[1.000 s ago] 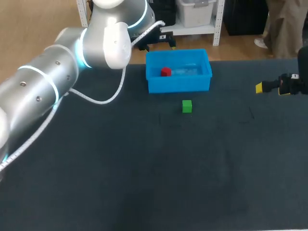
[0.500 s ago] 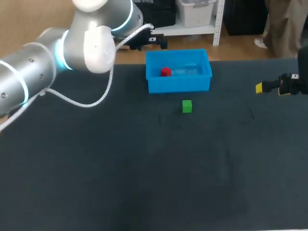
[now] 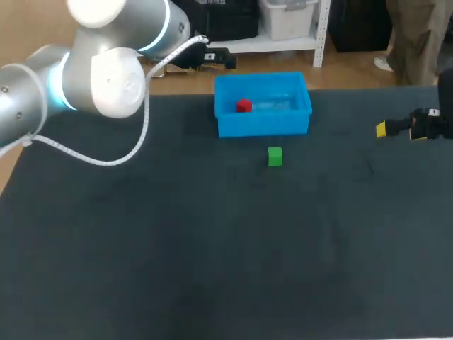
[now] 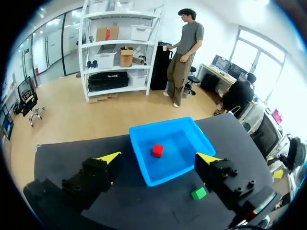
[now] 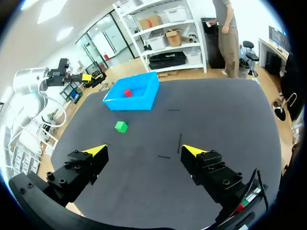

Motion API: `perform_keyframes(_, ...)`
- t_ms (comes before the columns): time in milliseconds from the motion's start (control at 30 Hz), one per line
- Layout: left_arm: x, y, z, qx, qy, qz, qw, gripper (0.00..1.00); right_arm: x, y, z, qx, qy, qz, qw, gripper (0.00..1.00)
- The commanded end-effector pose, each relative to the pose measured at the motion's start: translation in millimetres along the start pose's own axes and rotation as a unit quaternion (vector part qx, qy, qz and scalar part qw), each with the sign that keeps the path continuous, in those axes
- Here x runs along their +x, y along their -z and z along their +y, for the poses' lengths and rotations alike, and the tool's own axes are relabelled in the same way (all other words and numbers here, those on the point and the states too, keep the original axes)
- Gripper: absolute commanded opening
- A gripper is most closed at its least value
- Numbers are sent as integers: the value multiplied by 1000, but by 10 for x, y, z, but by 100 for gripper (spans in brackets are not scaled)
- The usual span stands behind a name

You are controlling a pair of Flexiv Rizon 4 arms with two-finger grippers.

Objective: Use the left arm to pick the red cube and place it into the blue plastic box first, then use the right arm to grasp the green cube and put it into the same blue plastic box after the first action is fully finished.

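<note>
The red cube (image 3: 243, 106) lay inside the blue box (image 3: 263, 125), toward its left end, with neither gripper touching it. The green cube (image 3: 275, 156) sat on the dark desk (image 3: 198, 255) near the front of the box, apart from its wall.

The left gripper (image 4: 159, 156) hung past the desk's far edge, just left of the box. Its fingers were spread wide with nothing between them. From its wrist camera, the box and the red cube showed ahead between the two yellow tips.

The right gripper (image 5: 145, 150) hovered over the desk's right side, well apart from both cubes. Its fingers were also spread and empty, and the green cube and the box lay far ahead of it.
</note>
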State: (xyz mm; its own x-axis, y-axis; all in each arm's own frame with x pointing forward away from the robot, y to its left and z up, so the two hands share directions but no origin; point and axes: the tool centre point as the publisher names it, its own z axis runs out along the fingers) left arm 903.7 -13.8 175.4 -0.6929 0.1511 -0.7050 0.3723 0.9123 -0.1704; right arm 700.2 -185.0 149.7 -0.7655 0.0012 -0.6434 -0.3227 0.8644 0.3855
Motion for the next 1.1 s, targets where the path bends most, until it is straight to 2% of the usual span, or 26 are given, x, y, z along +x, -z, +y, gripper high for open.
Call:
perform_keyframes(33,87,256,36,10,-11,0,1000,100,-2,1,-8,-1,0,1,1000,100)
perform_keyframes(700,265,681,169,62,-53,13,997,100,-2,1,-8,-1,0,1,1000,100)
perform_keyframes(1100,583,849,195,99,-93,50,989,100,-2,1,-8,-1,0,1,1000,100)
